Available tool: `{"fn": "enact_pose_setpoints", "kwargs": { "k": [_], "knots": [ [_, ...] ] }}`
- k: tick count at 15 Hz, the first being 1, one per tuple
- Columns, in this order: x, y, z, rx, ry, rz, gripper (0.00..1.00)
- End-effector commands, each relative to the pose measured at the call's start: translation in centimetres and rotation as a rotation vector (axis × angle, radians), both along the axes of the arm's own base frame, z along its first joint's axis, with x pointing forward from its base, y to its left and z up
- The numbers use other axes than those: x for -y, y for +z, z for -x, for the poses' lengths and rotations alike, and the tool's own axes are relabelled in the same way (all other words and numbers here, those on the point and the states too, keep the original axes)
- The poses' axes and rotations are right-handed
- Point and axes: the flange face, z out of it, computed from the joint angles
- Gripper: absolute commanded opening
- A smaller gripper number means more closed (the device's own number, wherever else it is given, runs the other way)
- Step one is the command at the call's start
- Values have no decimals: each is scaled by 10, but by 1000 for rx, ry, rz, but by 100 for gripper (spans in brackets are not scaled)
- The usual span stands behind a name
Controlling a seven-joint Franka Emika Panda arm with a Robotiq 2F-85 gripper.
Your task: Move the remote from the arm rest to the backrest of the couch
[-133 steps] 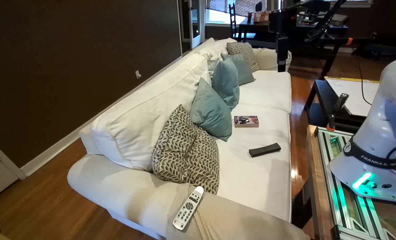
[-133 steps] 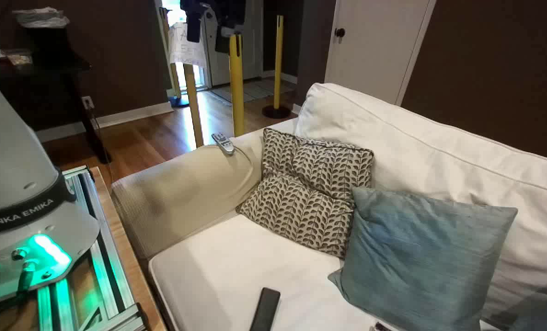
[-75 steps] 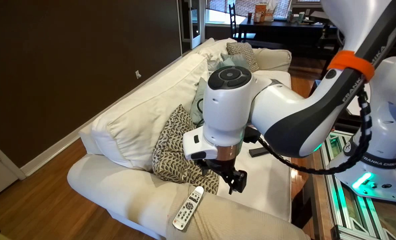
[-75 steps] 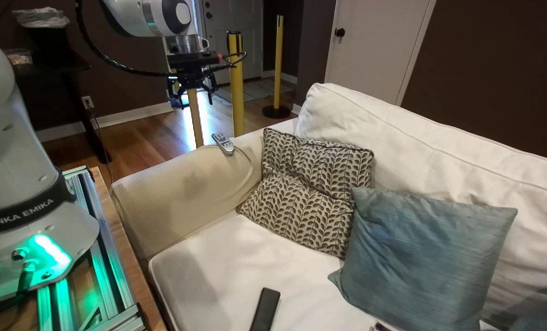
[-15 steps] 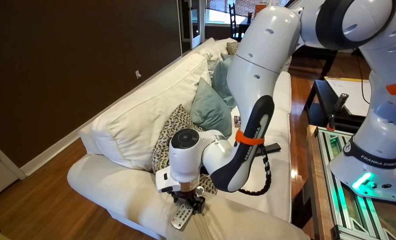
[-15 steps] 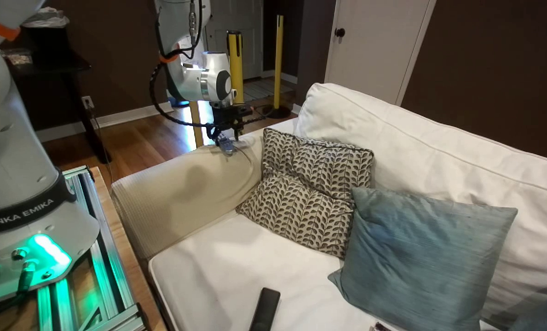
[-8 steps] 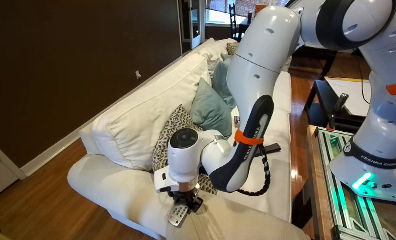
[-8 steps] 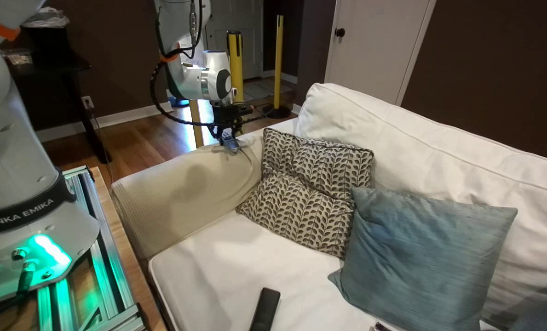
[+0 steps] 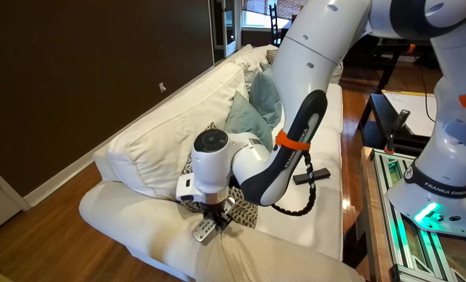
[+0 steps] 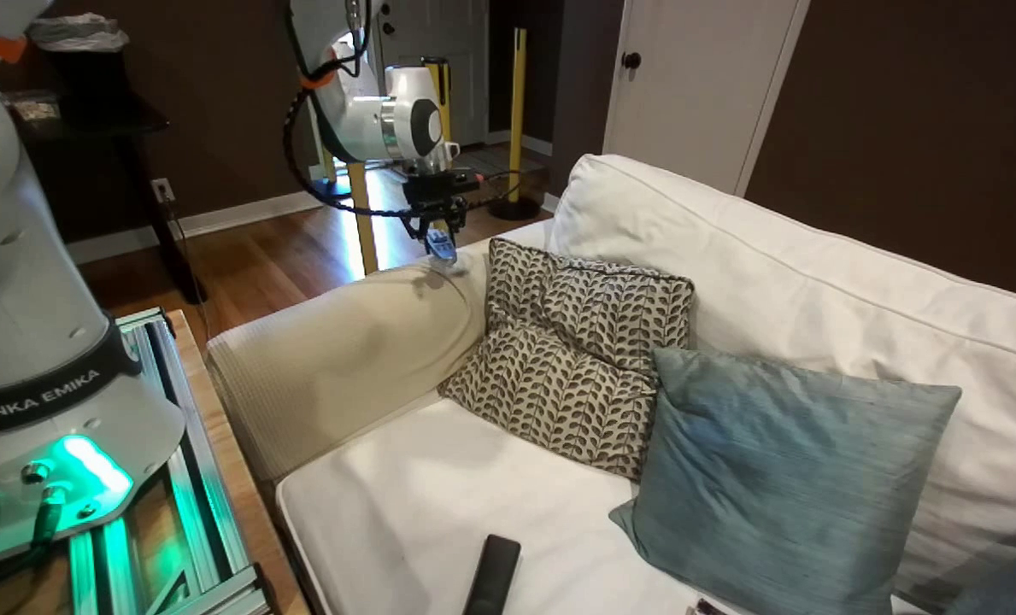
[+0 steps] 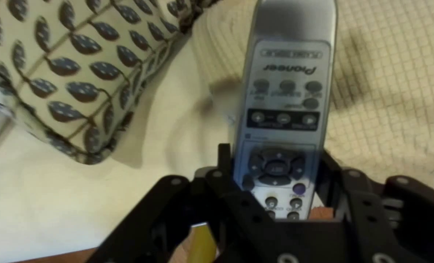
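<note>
Cream backrest [image 10: 781,299] behind patterned pillow [image 10: 580,342]

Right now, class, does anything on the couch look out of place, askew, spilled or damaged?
Nothing looks spilled or damaged. Mildly odd: the leaf-print pillow sags, creased across its middle, and the black remote lies loose on the seat cushion, where someone might sit. The Pioneer remote in the gripper fits the task.

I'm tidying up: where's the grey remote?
In the wrist view, right of the patterned pillow, the gripper holds the grey remote over the arm rest.
</note>
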Motion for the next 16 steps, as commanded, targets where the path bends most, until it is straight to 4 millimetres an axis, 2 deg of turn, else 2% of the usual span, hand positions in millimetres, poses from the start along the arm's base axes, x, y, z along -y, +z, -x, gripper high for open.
{"fn": "enact_pose_setpoints", "kwargs": {
  "k": [1, 7, 11, 12, 14, 16],
  "knots": [
    [42, 55, 2, 56, -189, 33, 29],
    [136, 127, -15, 175, -513, -12, 29],
    [183, 164, -26, 263, -724, -27, 29],
    [172, 151, -34, 237, -641, -21, 54],
    [185, 164, -36, 260, -697, -31, 54],
    [186, 165, -35, 262, -711, -35, 54]
  ]
}}
